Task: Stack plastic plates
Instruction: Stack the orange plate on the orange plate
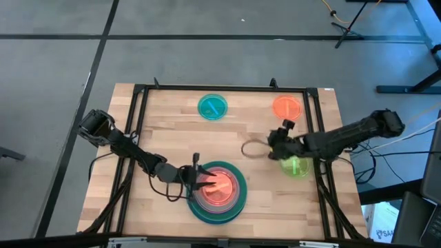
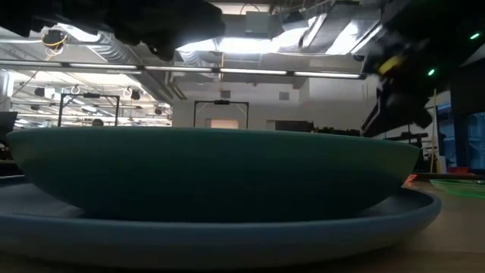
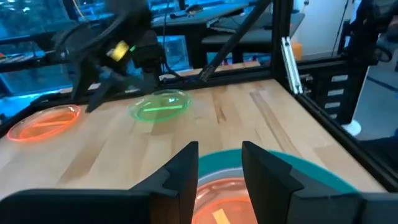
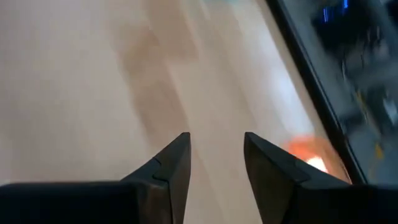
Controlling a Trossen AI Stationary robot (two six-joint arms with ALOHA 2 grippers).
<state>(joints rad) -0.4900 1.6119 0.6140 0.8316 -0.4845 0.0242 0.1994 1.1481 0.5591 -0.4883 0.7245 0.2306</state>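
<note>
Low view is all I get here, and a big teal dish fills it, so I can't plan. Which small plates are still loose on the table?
Observer: Three: a teal plate, an orange plate and a lime plate, all apart from the stack.
Operator: Where is the left gripper?
Observer: The left gripper is open over the stack's pinkish top plate.
Operator: And the right?
Observer: The right gripper is open and empty over bare wood, beside the lime plate.
</note>
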